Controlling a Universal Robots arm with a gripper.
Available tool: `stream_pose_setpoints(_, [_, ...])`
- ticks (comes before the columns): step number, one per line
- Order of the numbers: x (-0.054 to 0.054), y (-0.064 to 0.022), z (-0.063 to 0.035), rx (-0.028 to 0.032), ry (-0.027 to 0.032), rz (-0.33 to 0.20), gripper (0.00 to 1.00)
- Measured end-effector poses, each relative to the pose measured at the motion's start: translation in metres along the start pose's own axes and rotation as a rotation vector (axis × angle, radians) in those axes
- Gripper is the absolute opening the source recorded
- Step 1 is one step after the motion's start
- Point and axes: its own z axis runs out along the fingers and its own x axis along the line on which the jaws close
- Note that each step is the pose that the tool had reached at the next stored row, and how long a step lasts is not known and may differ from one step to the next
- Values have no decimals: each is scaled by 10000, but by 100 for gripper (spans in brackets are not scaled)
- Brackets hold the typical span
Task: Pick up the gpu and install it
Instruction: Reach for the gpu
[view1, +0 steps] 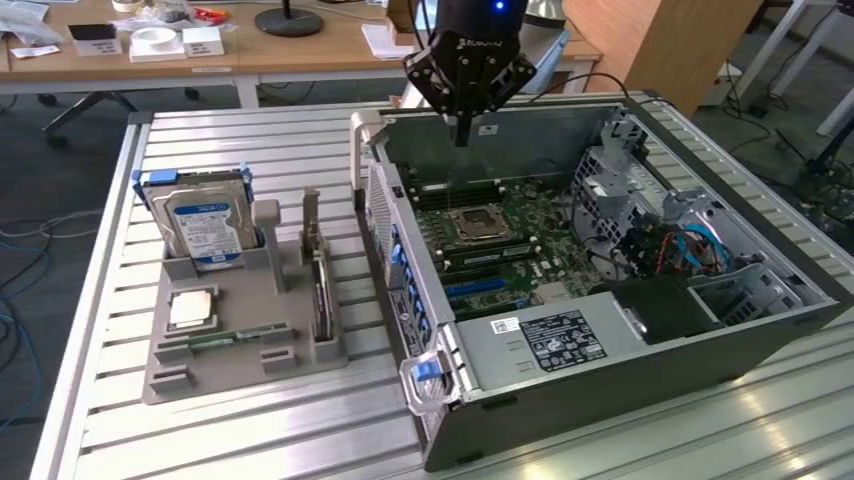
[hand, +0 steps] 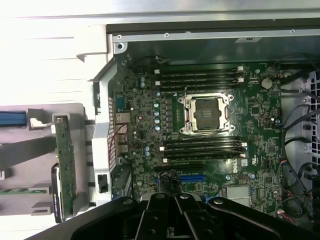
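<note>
I see my gripper hanging over the inside of the open computer case. Its fingers are pressed together and hold nothing. The gpu stands on its thin edge in the gray holder on the surface, just beside the case's side wall. Inside the case, the green board lies open to the top
</note>
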Motion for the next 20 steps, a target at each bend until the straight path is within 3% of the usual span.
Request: stream_pose_setpoints(20, [203,-15,-4,0,0,0,11])
